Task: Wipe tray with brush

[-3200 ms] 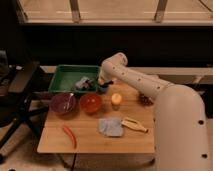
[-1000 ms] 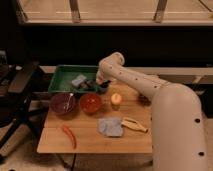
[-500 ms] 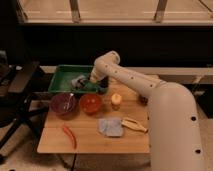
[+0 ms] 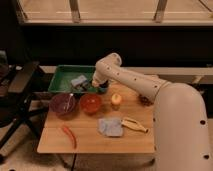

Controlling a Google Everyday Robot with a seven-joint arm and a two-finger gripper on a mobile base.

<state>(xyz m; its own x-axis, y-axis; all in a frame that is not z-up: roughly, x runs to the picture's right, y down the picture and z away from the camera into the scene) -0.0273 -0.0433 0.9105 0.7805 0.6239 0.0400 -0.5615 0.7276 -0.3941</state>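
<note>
The arm reaches in from the right, and the gripper [image 4: 96,85] sits low over the right end of the green tray [image 4: 61,76], which stands at the back left of the wooden table [image 4: 90,142]. A small dark shape at its tip, down by the tray floor, is probably the brush [image 4: 88,89] — the view is too dim there to be sure, and I cannot tell whether the gripper is open or clamped on it. A grey-blue block [image 4: 79,80] lies in the tray just to the left of that spot.

By my reading, the wiping itself is the step in hand, since the tool is down at the tray and not out on the table. The next move calls for a sweep leftward along the tray floor with light, steady downward pressure. The block lies right in that path, so the stroke must either pass beside it or push it along. A dark red bowl [image 4: 62,104] and an orange bowl [image 4: 90,103] stand just in front of the tray — the wrist should stay clear of them
</note>
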